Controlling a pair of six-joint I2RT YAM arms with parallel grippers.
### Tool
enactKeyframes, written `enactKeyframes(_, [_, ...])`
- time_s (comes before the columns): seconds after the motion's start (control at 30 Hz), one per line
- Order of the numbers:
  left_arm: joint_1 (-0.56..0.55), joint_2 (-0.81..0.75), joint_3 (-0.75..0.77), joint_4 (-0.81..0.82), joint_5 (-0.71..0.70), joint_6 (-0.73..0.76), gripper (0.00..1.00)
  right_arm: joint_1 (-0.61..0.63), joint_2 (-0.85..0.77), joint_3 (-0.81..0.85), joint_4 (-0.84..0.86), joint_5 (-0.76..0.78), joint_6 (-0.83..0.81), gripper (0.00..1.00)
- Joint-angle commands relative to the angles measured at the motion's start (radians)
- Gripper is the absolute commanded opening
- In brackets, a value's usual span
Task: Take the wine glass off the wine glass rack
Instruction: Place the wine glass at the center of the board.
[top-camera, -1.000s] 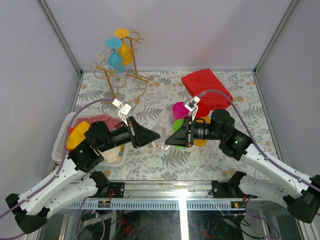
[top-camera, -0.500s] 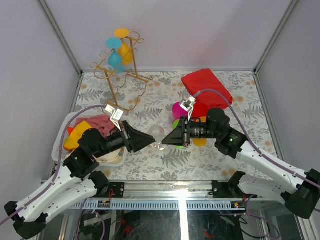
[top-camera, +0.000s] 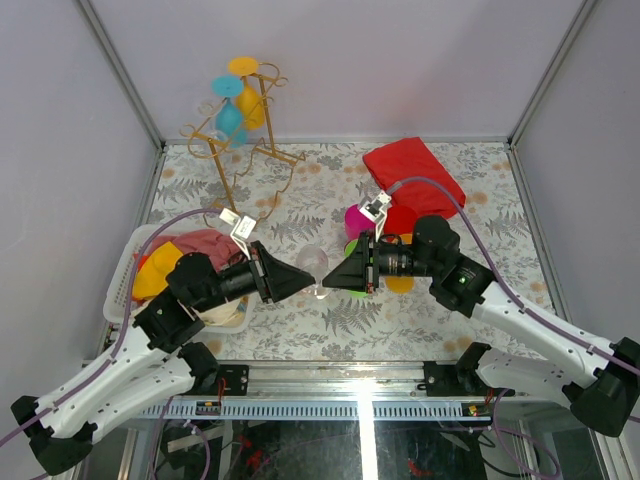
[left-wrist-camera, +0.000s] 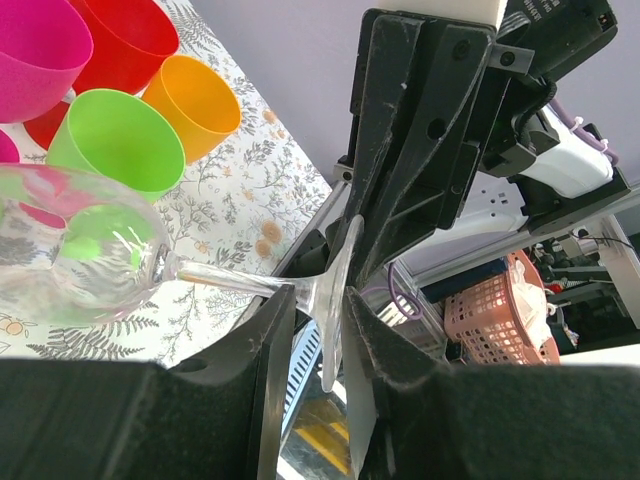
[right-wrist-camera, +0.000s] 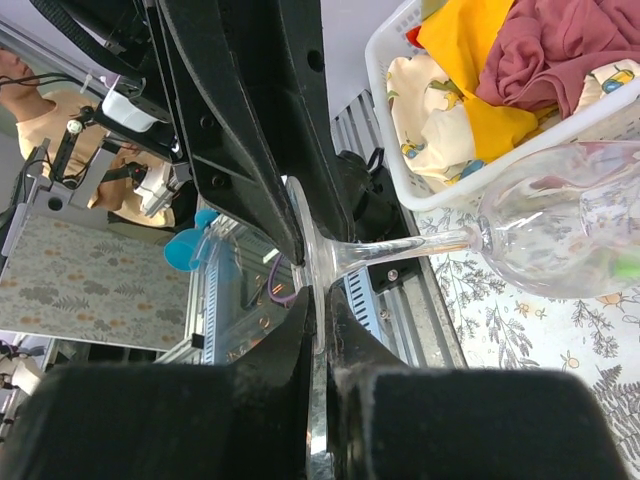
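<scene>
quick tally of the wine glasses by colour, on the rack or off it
clear wine glass, off the gold wire rack: 1
teal wine glass, hanging on the rack: 1
yellow wine glass, hanging on the rack: 1
total: 3 seen clearly

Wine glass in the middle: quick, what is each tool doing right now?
Left tool: fingers sit either side of the wine glass foot; cannot tell if it grips.
Right tool: closed on the wine glass foot.
</scene>
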Motion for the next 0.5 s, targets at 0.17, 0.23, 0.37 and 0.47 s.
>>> enactKeyframes(0.17, [-0.005,-0.012,-0.019,0.029,0.04,-0.019,0.33,0.011,-0.052,0.04,0.104,0.089,-0.068,0.0])
enactKeyframes(0.23, [-0.005,-0.011,-0.016,0.03,0.036,-0.022,0.33,0.011,-0.054,0.037,0.104,0.088,-0.067,0.0])
enactKeyframes(0.37, [-0.004,0.006,-0.017,0.033,0.047,-0.028,0.28,0.01,-0.062,0.03,0.104,0.092,-0.069,0.0])
enactKeyframes(0.47, [-0.005,0.023,-0.015,0.043,0.063,-0.028,0.28,0.011,-0.069,0.027,0.109,0.096,-0.072,0.0])
